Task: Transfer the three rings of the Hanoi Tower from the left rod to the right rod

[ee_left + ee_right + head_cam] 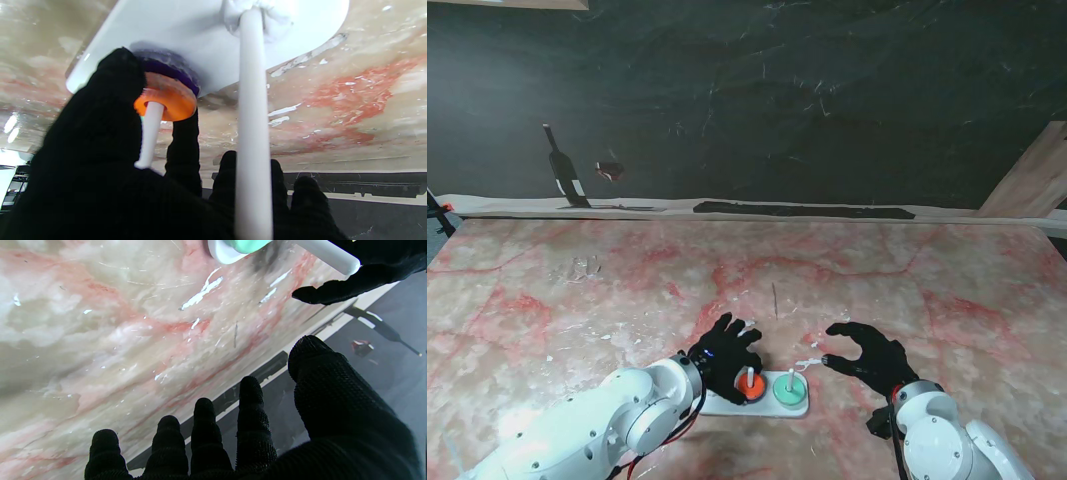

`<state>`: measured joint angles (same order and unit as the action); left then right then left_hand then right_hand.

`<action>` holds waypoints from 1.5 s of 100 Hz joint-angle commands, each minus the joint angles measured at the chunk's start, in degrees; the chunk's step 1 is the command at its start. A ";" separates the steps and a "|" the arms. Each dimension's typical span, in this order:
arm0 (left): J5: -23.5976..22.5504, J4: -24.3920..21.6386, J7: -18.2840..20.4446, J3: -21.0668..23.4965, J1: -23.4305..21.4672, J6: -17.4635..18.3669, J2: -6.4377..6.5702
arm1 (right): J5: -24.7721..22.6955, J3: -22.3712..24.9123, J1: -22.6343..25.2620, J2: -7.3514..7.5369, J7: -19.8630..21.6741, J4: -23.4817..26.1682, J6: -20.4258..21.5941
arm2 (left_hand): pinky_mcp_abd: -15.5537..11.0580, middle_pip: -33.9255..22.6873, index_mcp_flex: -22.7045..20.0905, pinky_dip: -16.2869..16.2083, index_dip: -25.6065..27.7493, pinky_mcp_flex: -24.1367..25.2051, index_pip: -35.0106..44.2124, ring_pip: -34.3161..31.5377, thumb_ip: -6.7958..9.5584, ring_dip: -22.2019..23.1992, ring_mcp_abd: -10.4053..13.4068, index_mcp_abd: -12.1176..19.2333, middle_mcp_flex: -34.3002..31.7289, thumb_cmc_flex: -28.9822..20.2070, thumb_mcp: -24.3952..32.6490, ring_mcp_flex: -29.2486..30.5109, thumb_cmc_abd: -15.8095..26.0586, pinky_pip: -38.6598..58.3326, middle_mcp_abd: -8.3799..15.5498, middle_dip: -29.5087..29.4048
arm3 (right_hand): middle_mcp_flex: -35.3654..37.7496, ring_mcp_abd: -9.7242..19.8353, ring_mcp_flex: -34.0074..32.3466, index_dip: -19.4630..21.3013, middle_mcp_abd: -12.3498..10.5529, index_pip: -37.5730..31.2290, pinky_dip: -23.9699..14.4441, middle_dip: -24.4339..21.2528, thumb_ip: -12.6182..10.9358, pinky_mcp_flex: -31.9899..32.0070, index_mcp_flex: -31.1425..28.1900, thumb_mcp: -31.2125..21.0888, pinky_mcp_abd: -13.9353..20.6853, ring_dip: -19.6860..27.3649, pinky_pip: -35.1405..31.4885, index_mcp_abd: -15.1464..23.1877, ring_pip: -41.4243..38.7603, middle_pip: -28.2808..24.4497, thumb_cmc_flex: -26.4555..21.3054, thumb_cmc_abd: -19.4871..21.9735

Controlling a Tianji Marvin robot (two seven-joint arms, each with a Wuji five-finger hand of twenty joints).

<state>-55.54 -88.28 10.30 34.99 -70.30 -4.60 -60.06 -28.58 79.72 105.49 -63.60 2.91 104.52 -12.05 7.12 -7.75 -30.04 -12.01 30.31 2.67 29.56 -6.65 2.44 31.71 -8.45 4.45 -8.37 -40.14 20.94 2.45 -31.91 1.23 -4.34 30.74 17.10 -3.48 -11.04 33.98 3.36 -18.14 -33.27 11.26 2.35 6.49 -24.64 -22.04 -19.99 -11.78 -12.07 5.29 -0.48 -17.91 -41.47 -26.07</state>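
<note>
The white base of the tower lies flat on the marbled table, close in front of me, its long axis running left to right; its rods stand upright, their long axes normal to the table. The stand view shows an orange ring threaded on one rod and a green ring on the rod to its right, each lying flat with its hole pointing upward; the left part of the base is hidden beneath my left robot hand, so I cannot tell how many rods stand there. In the left wrist view the orange ring sits on a purple ring, both on one thin white rod; a second bare rod crosses the near field. My left robot hand is at the orange ring, thumb on one side of its rim and a finger on the other; whether it grips the ring I cannot tell. My right robot hand hovers just right of the green ring, palm down, fingers spread, holding nothing; the right wrist view shows only the edge of the green ring and the tip of its rod.
</note>
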 commanded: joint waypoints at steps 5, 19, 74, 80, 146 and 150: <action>-0.25 -1.26 0.92 0.38 -0.10 0.47 0.23 | 0.03 -0.16 0.23 -0.03 0.12 0.21 0.03 | 0.14 -0.96 -4.09 -1.13 1.38 0.28 4.62 -0.92 1.40 0.25 0.38 3.13 0.01 -1.28 0.82 -0.18 3.96 -0.09 1.60 -0.24 | -1.84 0.04 1.07 0.20 -0.22 0.59 0.30 0.30 -0.21 0.23 1.62 -0.28 -0.19 -0.38 0.60 -0.66 0.39 -0.70 2.49 0.68; -0.52 -2.23 2.00 0.90 -0.17 0.88 0.40 | 0.19 -0.17 0.20 -0.03 0.23 0.21 -0.06 | 0.21 -1.03 -4.23 -1.24 1.20 0.29 4.44 -1.12 1.48 0.12 0.28 2.77 0.01 -1.14 0.00 -0.11 4.22 -0.07 1.58 -0.53 | -1.91 0.05 1.06 0.19 -0.20 0.60 0.27 0.30 -0.22 0.24 1.66 -0.28 -0.24 -0.38 0.57 -0.76 0.39 -0.69 2.52 0.69; -0.03 -4.98 5.92 2.45 0.03 2.46 0.88 | 0.69 -0.06 0.23 0.03 0.78 0.38 -0.36 | 0.50 -2.00 -5.54 -2.05 0.70 0.36 3.98 -2.57 2.20 -0.30 0.07 2.30 -0.43 -1.20 -2.09 0.46 4.66 0.36 1.69 -1.16 | -1.85 -0.04 1.02 0.16 -0.19 0.62 0.26 0.32 -0.22 0.29 1.68 -0.29 -0.40 -0.40 0.58 -0.75 0.36 -0.73 2.52 0.70; 0.08 -4.99 6.16 2.46 0.10 2.60 0.92 | 0.74 -0.06 0.22 0.05 0.87 0.40 -0.41 | 0.61 -2.09 -5.53 -2.20 0.65 0.37 3.90 -2.70 2.27 -0.38 0.06 2.18 -0.47 -1.26 -2.23 0.47 4.66 0.45 1.65 -1.23 | -1.85 -0.04 1.06 0.17 -0.17 0.59 0.27 0.32 -0.21 0.29 1.58 -0.25 -0.42 -0.40 0.59 -0.85 0.38 -0.74 2.61 0.71; 0.60 -6.73 8.59 3.57 0.37 5.00 1.28 | 1.19 -0.01 0.06 0.17 1.63 0.40 -0.38 | 0.96 -2.58 -7.18 -3.59 -0.50 0.62 2.83 -3.88 3.08 -1.13 -0.25 0.26 -0.65 -1.03 -3.07 0.69 6.72 1.00 0.87 -2.70 | -1.81 -0.23 0.97 0.03 0.01 0.67 0.27 0.34 -0.23 0.30 1.54 -0.31 -0.62 -0.38 0.63 -1.00 0.38 -0.78 2.40 0.54; 0.71 -6.82 8.81 3.60 0.45 5.19 1.31 | 1.25 0.00 0.05 0.17 1.69 0.40 -0.36 | 0.98 -2.52 -7.15 -3.64 -0.59 0.63 2.72 -3.88 3.10 -1.17 -0.28 0.09 -0.62 -0.91 -3.18 0.66 6.89 1.00 0.78 -2.80 | -1.82 -0.22 0.98 0.02 -0.03 0.68 0.27 0.34 -0.24 0.31 1.54 -0.32 -0.63 -0.38 0.63 -0.99 0.39 -0.78 2.40 0.50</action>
<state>-55.17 -94.50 18.65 38.55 -70.19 0.14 -58.92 -27.40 79.80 105.22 -63.50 4.39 104.57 -12.38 7.16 -9.63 -32.99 -14.68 29.72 2.69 29.64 -9.62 2.41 31.02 -8.45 1.17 -8.43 -40.08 16.75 2.66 -29.75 2.13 -4.34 28.51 17.10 -3.49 -11.04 33.98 3.38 -18.04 -33.27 11.26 2.35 6.49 -24.64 -22.04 -20.02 -11.78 -12.07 4.65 -0.48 -17.91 -41.47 -26.06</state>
